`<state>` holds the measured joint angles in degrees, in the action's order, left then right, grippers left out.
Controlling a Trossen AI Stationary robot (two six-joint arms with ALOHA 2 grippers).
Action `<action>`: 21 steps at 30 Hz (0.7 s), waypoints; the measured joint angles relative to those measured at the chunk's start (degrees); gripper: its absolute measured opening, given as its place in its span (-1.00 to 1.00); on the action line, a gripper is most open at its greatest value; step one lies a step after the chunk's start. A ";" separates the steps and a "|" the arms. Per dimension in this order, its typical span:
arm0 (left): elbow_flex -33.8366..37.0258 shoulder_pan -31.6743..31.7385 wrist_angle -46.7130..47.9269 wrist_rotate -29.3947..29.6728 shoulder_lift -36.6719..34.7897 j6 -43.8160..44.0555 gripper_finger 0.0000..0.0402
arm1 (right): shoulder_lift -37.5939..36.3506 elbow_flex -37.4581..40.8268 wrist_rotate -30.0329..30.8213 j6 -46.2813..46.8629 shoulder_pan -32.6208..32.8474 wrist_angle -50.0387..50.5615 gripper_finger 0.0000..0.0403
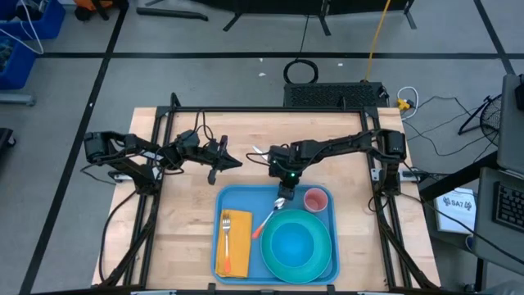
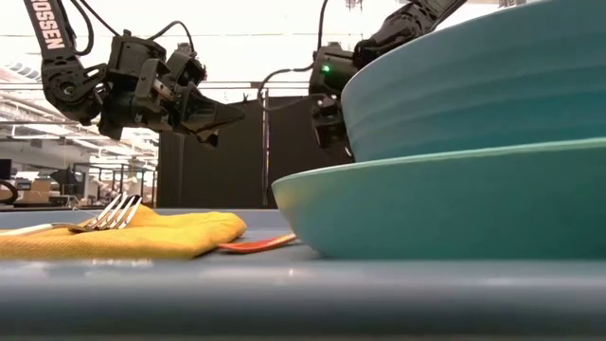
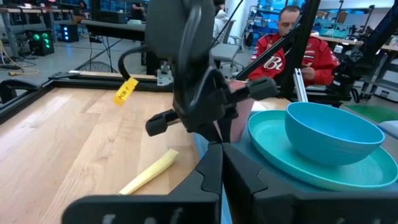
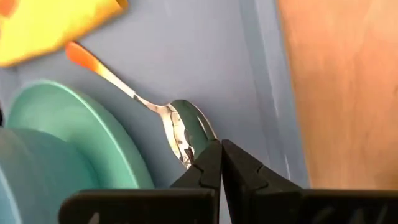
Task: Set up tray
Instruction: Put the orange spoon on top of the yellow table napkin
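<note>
From above, the blue tray (image 1: 277, 233) sits at the near middle of the wooden table (image 1: 188, 213), loaded with a turquoise plate (image 1: 297, 243) and bowl, pink cup (image 1: 315, 199), napkin (image 1: 235, 242) with fork (image 1: 226, 238), and a spoon (image 1: 270, 215). The right gripper (image 1: 284, 187) hangs over the tray's far edge, fingers together. The left gripper (image 1: 233, 162) hovers above bare wood, also closed.

Low down, the fork (image 2: 104, 216) rests on the napkin (image 2: 142, 233).

Right wrist: closed tips just over the spoon bowl (image 4: 186, 130), holding nothing.

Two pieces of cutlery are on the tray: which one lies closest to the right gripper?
The spoon with the orange handle; its bowl lies just below the right gripper, beside the plate. The fork rests farther off on the yellow napkin.
</note>
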<state>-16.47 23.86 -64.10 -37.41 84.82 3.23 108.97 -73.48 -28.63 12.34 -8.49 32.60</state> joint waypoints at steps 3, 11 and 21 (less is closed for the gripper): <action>0.00 0.00 0.00 0.00 0.00 -0.01 -0.98 | 0.00 -1.21 -1.57 -0.02 -0.47 -1.52 -1.00; 0.00 0.02 0.00 0.00 0.00 0.01 -0.98 | 0.00 -3.56 -4.54 0.02 -0.46 -4.59 -1.00; 0.00 0.02 0.00 0.00 0.00 0.03 -0.98 | -0.02 -6.71 -7.50 -2.21 -0.02 -5.69 -1.00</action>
<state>-16.47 23.88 -64.10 -37.41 84.82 3.26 108.95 -80.19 -36.13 10.12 -8.51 26.91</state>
